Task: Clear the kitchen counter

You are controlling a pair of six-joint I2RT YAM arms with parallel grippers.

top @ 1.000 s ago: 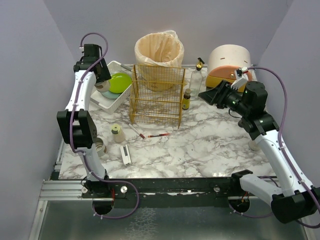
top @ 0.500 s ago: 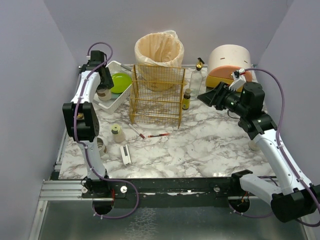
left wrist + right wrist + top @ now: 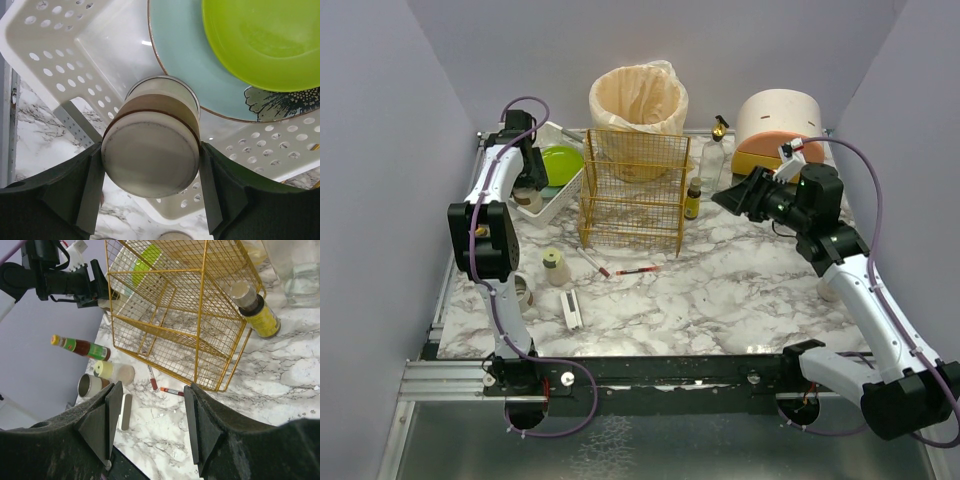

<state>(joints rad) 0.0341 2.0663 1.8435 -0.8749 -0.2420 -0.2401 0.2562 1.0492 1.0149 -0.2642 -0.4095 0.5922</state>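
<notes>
Left gripper [image 3: 151, 186] pinches a squat cream jar with a brown band [image 3: 150, 160] over the white perforated plastic dish tray [image 3: 50, 55], at the far-left corner of the white marble-patterned kitchen counter [image 3: 740, 290]. Right gripper [image 3: 152, 405] hovers empty, fingers spread. The jar looks mid-stowing; next it should be lowered onto the tray's bare floor and released.

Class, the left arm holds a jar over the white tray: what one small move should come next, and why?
Probably lower the jar straight down onto the bare floor of the white tray: the left gripper grips it above that tray, and open floor shows beside the teal plate.
</notes>
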